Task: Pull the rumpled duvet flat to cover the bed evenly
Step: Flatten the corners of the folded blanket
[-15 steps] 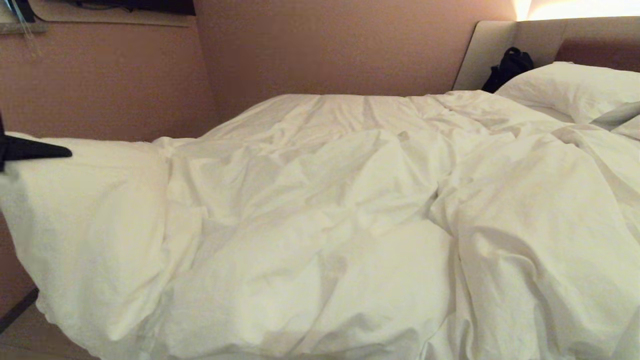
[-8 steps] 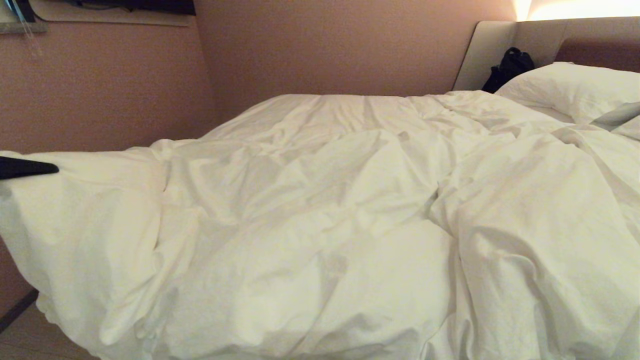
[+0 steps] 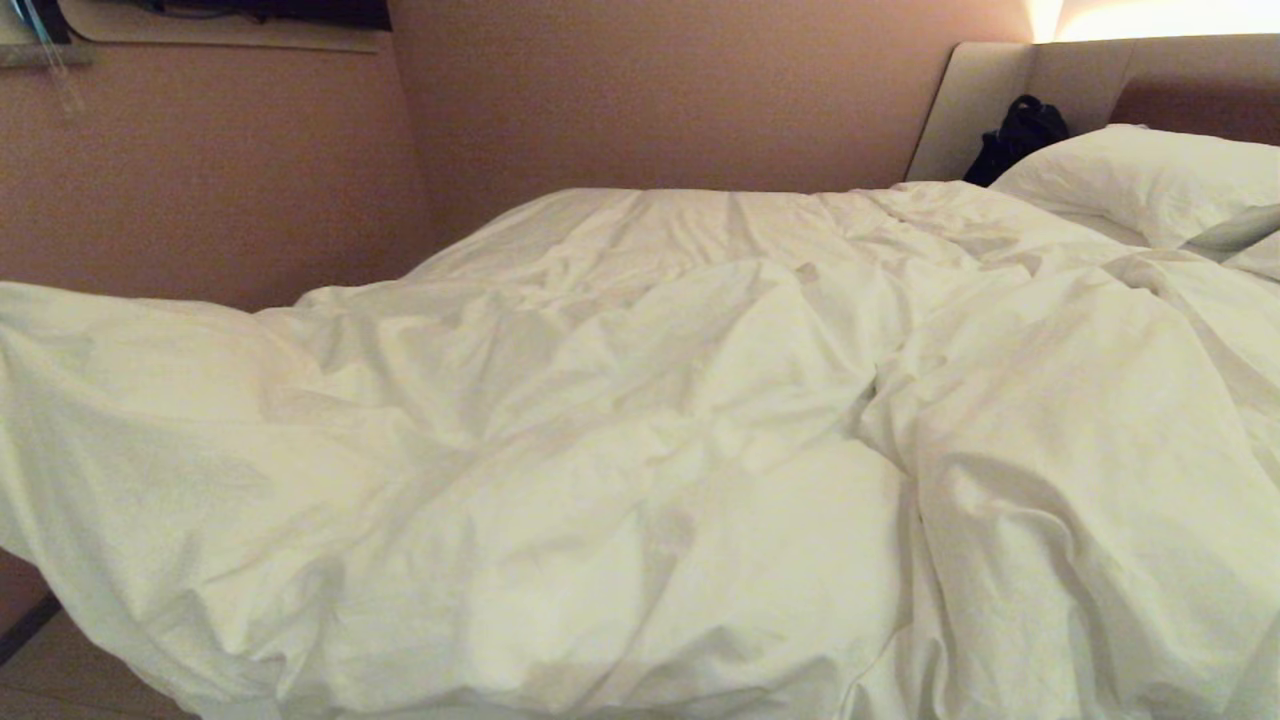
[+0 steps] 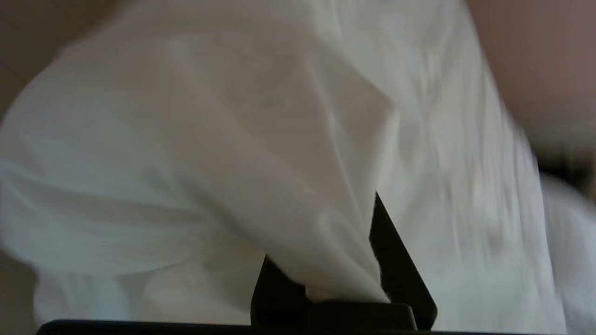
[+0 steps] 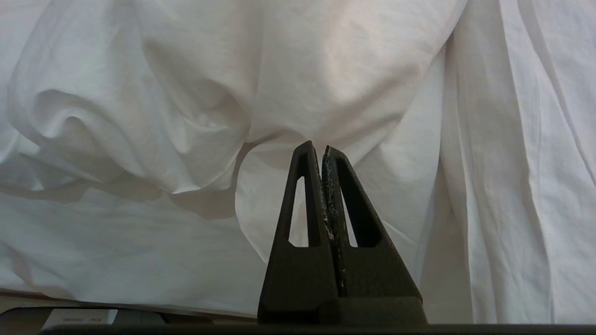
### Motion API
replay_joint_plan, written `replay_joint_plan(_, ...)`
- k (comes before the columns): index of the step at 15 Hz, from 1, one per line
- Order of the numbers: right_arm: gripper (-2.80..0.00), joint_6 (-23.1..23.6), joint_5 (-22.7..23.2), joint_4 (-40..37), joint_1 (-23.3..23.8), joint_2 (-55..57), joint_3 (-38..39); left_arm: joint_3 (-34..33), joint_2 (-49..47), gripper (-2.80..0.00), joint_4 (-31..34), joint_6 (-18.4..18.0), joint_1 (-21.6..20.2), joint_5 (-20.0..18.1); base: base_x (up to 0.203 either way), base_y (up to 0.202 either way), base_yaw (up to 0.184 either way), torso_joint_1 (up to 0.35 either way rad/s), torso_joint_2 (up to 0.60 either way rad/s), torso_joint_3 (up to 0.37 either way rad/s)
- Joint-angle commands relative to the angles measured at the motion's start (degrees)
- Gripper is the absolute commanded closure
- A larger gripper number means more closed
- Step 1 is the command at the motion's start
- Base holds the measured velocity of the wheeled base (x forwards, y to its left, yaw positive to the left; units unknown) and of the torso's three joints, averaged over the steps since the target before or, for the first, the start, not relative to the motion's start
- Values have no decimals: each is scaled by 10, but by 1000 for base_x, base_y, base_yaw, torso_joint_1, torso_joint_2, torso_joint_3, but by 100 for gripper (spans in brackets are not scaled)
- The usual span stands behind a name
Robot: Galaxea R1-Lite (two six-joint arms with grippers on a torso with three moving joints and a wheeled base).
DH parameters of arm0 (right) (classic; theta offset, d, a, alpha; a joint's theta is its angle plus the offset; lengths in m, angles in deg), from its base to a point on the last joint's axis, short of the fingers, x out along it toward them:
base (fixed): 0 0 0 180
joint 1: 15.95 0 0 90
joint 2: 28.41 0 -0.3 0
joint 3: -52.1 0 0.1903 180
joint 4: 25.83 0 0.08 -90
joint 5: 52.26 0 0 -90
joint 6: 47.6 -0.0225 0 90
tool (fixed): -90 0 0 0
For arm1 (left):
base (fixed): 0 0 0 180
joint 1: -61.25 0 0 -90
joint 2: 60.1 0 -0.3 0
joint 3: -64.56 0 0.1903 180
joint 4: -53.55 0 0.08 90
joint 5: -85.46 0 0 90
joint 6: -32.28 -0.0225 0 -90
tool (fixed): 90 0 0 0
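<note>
Duvet (image 3: 640, 430) corner now farther left, left gripper (image 4: 335, 284) clamped on it; right gripper (image 5: 323, 153) together.

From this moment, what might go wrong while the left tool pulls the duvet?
1. The left tool pinches only a thin fold of the duvet, so the cloth may slip out.
2. The pulled corner already hangs past the bed's left side, so more pulling may leave the cover uneven.
3. The right tool is shut on nothing, so deep creases remain there.

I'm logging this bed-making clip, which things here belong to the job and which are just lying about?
Job:
duvet
bed
left tool, shut on the duvet

Lying about:
pillow
black bag
right tool, shut, holding nothing
</note>
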Motion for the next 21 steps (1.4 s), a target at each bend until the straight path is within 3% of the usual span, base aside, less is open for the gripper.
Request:
replay_joint_plan(1, 0, 0, 0, 0, 0, 0, 0, 33, -71, 0, -57, 33, -3, 26, 0, 0, 0, 0, 0, 0)
replay_joint_plan(10, 0, 0, 0, 0, 0, 0, 0, 187, -234, 0, -64, 34, 17, 65, 0, 0, 0, 0, 0, 0)
replay_joint_plan(15, 0, 0, 0, 0, 0, 0, 0, 145, -211, 0, -62, 22, 17, 63, 0, 0, 0, 0, 0, 0)
replay_joint_plan(16, 0, 0, 0, 0, 0, 0, 0, 129, -197, -280, -63, 14, 17, 60, 0, 0, 0, 0, 0, 0)
replay_joint_plan(19, 0, 0, 0, 0, 0, 0, 0, 92, -156, -280, -59, -24, 22, 60, 0, 0, 0, 0, 0, 0)
replay_joint_plan(21, 0, 1, 0, 0, 0, 0, 0, 29, -110, -280, -61, -59, 21, 60, 0, 0, 0, 0, 0, 0)
